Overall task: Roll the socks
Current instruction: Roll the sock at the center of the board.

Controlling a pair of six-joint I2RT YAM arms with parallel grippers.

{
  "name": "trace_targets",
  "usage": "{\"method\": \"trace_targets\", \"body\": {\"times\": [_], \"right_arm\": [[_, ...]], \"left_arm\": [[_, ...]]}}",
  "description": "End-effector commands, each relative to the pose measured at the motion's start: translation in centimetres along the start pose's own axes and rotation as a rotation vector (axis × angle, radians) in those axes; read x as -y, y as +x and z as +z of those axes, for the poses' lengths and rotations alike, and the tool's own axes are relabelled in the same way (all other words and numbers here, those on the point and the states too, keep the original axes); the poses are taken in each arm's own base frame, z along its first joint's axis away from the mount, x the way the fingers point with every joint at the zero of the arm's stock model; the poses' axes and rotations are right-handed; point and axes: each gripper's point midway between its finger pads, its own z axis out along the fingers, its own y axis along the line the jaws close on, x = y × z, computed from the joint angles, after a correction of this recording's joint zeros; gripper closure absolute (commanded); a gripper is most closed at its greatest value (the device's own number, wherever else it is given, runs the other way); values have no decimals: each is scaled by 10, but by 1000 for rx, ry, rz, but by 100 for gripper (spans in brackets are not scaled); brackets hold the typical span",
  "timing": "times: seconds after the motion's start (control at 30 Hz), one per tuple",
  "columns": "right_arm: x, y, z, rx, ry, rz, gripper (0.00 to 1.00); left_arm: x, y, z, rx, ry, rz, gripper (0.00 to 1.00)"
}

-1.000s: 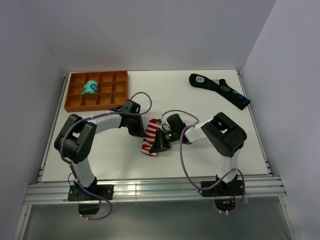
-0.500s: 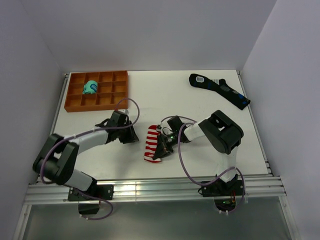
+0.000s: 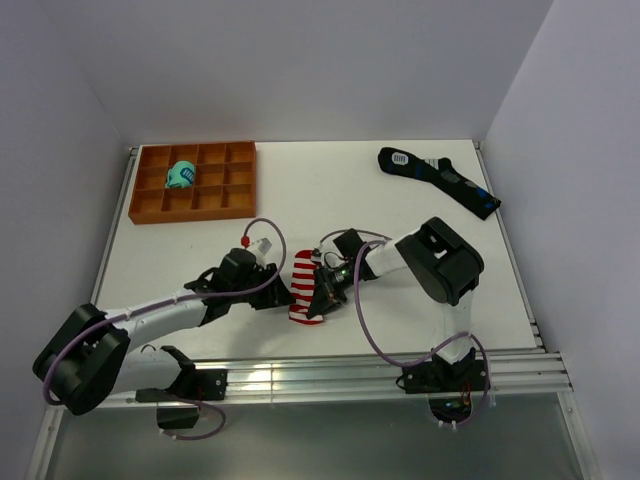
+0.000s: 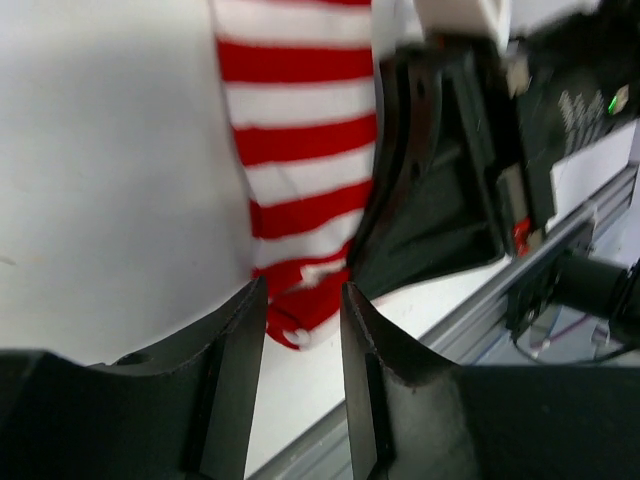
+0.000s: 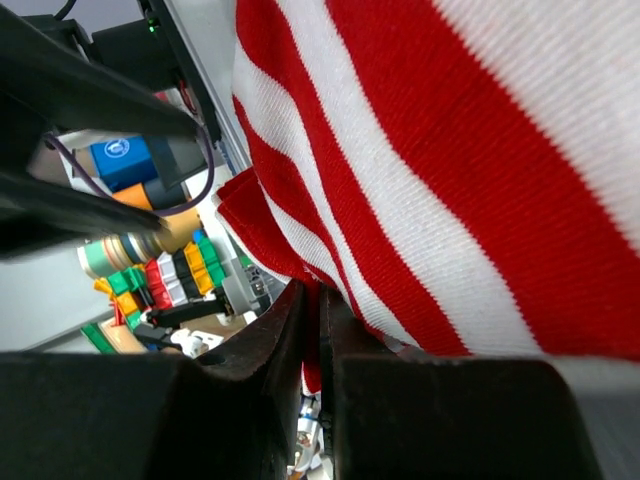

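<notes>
The red-and-white striped socks [image 3: 302,288] lie lengthwise on the white table, near its front middle. My right gripper [image 3: 322,292] presses against their right side and is shut on a red fold of the socks [image 5: 450,150]; the pinched fabric shows between its jaws [image 5: 312,300]. My left gripper [image 3: 278,296] lies low just left of the socks. It stands open with nothing between its fingers [image 4: 302,292], and the socks' red end [image 4: 300,310] lies just beyond its tips. The left wrist view shows the striped socks [image 4: 300,150] with the right gripper [image 4: 430,200] against them.
An orange compartment tray [image 3: 195,214] stands at the back left with a teal sock bundle [image 3: 183,175] in one cell. A long black sock with blue patches [image 3: 440,178] lies at the back right. The table's metal front rail [image 3: 300,375] runs close in front of the grippers.
My left gripper has let go of the socks, opened, and swung from their far-left side toward the near left. The socks shifted slightly nearer. The right gripper keeps its hold.
</notes>
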Motion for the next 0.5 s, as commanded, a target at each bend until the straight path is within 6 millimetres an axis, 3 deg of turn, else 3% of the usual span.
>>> {"method": "trace_targets", "body": {"times": [0.0, 0.47], "right_arm": [[61, 14, 1, 6, 225, 178, 95], [66, 14, 0, 2, 240, 195, 95]], "left_arm": [[8, 10, 5, -2, 13, -3, 59], [1, 32, 4, -6, -30, 53, 57]]}}
